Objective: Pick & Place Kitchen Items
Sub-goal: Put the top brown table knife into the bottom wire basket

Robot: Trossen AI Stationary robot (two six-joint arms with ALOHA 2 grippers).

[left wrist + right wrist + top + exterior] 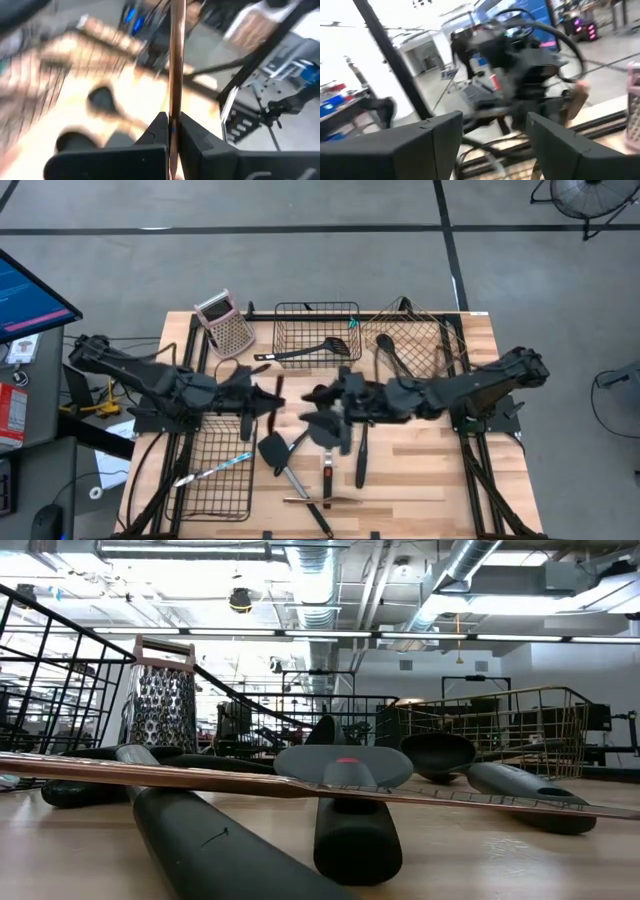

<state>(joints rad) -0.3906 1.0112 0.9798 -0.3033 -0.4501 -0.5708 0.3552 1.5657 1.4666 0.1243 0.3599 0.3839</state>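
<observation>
Table: a wooden table (pixel 430 470) with wire baskets around its edges and loose kitchen items in the middle and along the near side.
Baskets: a black basket (pixel 285 330) at the far middle holds a black slotted spatula (pixel 305 352). A copper wire basket (pixel 440 345) sits beside it, and a third basket (pixel 200 490) is at the near left. A grater (pixel 226 322) stands by the far left corner.
Left arm: its tool (pixel 272 402) is over the middle of the table, clamped tight on a thin copper-coloured handle (pixel 176 60) that runs straight up between its fingers.
Right arm: its tool (pixel 318 418) is just beside the left one. Its fingers are apart with nothing between them.
Black spatulas: one (pixel 275 450) lies with others on the bare wood at the near middle. They look light, stiff and matte, with thick round handles (pixel 355 830). I'd take one at mid-handle, where it shouldn't tip.
Copper-handled item: it looks slim, rigid and smooth, probably light. I'd expect it to swivel in a narrow pinch, so a hold near its balance point seems safest.
Silver and teal item (pixel 215 470): it lies in the near left basket. It looks thin and light, and sits low against the wire, which looks awkward to pinch.
</observation>
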